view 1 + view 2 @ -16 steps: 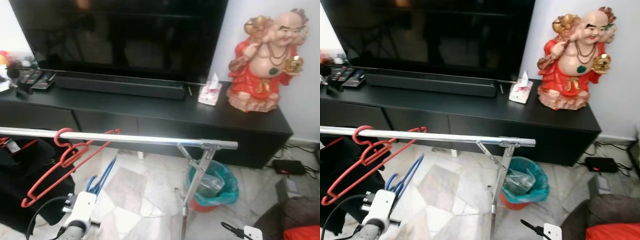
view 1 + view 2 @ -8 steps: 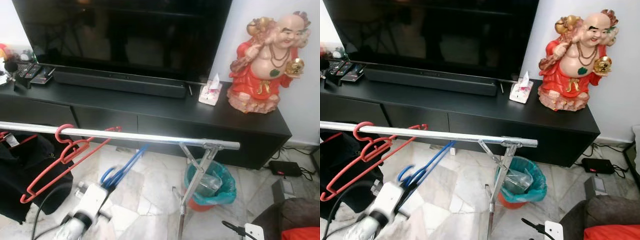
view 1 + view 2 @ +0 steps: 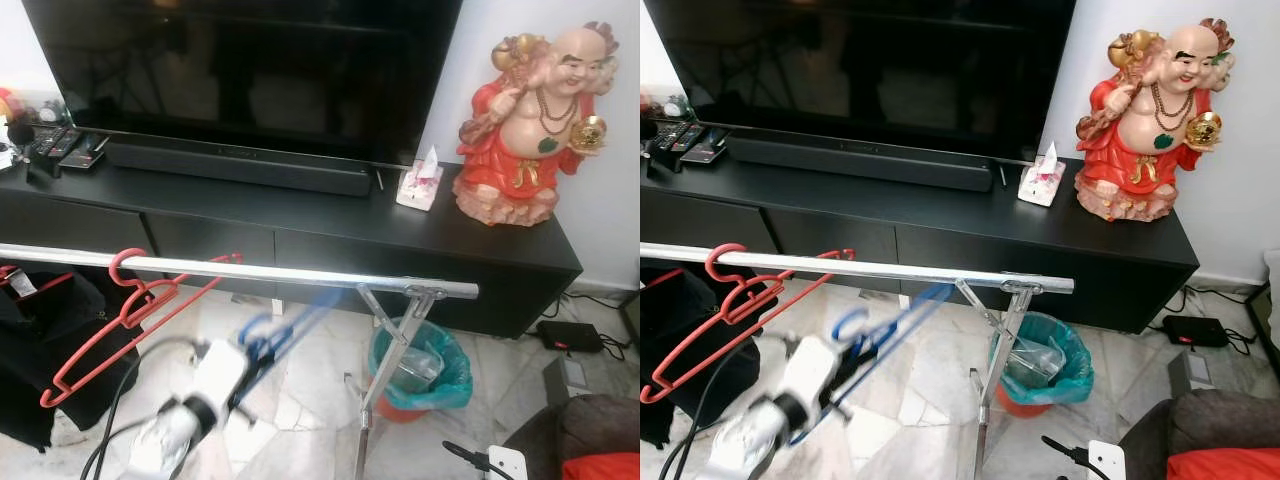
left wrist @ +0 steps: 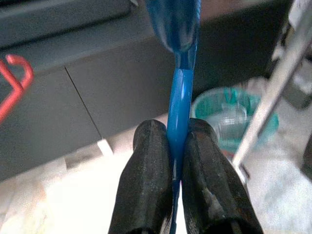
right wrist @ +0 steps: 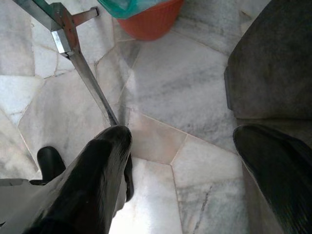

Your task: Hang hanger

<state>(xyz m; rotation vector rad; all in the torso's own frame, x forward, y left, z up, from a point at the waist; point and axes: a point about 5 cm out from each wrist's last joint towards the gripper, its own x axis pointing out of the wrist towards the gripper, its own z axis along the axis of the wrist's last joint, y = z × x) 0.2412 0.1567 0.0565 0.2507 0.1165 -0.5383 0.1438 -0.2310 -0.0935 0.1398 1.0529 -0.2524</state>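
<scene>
Left gripper (image 4: 176, 146) jaws clamp the blue hanger (image 3: 290, 322) just below the rail (image 3: 300, 273), hook angled up for hanging; right gripper (image 5: 195, 161) jaws gape idle

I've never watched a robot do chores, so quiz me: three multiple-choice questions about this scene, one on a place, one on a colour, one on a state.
1. Where is the red hanger?
A. On the metal rail
B. On the floor
C. In the bin

2. What colour is the hanger in the left claw?
A. Green
B. Blue
C. White

3. How is the right claw?
A. Shut on a hanger
B. Shut on a cloth
C. Open, holding nothing

Answers: 1 A, its hook sits over the rail. 2 B, a blue bar is pinched between the black fingers. 3 C, its fingers stand wide apart over bare floor.
</scene>
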